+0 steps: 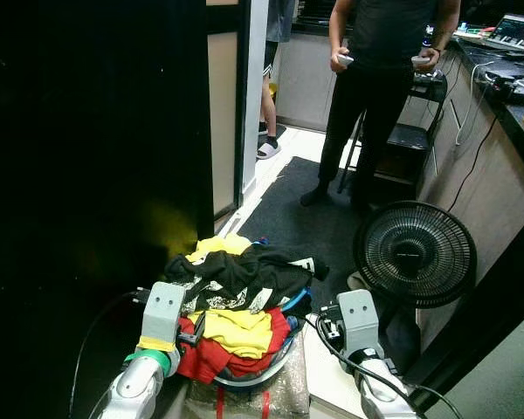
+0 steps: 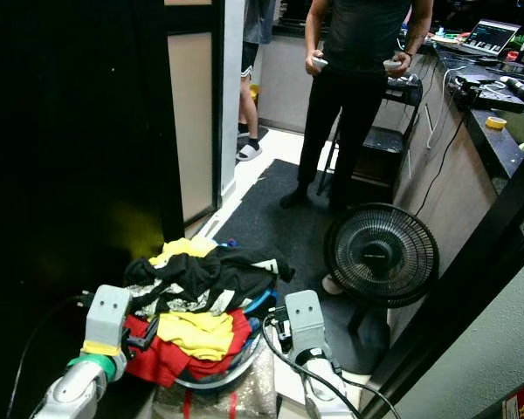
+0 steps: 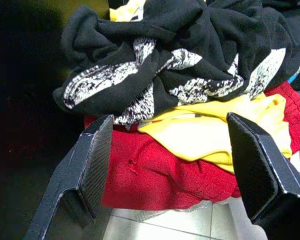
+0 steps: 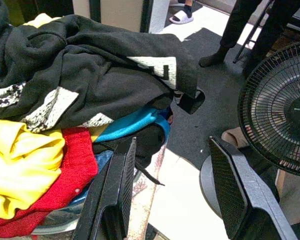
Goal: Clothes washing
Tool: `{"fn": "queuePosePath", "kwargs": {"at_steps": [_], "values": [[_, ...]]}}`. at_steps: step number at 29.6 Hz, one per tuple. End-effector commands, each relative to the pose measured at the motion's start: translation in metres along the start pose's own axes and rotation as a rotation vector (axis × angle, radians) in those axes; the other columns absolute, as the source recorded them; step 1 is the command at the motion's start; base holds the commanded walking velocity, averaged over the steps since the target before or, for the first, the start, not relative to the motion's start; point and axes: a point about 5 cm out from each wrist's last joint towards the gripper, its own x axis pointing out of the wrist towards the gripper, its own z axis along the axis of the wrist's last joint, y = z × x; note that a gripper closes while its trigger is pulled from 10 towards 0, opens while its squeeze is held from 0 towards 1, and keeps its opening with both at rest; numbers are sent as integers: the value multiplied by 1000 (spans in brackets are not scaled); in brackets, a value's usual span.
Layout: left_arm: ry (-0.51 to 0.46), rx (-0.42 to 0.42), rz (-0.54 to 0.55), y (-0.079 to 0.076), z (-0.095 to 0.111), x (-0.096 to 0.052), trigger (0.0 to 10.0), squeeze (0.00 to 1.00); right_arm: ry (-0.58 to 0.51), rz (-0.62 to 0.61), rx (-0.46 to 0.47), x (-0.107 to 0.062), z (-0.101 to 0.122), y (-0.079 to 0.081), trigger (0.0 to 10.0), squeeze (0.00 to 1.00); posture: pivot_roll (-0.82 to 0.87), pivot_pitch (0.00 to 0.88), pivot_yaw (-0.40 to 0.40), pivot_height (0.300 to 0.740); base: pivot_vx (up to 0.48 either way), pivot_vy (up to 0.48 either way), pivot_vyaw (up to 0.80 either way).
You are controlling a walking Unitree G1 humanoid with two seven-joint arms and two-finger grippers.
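A heap of clothes [image 1: 236, 305], black on top of yellow and red, fills a basket [image 1: 244, 377] on a wrapped package between the 2 arms. The left gripper [image 3: 167, 165] and right gripper [image 4: 172, 187] flank it, both spread wide and empty. A black fan [image 1: 415, 253] stands just right; a person [image 1: 380, 78] stands beyond

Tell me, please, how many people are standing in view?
2. One person in black stands on the dark mat beyond the fan. A second person's leg shows by the doorway; others may be hidden.
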Motion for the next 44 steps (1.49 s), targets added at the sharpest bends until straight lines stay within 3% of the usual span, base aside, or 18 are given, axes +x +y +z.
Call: {"fn": "queuePosePath", "kwargs": {"at_steps": [1, 34, 44], "values": [[38, 2, 2, -1, -11, -4, 10000, 0, 11, 11, 0, -2, -3, 2, 10000, 0, -38, 46, 9, 740, 0, 0, 0], [10, 18, 7, 2, -7, -2, 10000, 0, 22, 10, 4, -4, -6, 3, 10000, 0, -38, 45, 14, 740, 0, 0, 0], [3, 18, 9, 3, -6, -2, 10000, 0, 22, 9, 6, -4, -6, 3, 10000, 0, -38, 48, 14, 740, 449, 0, 0]]}}
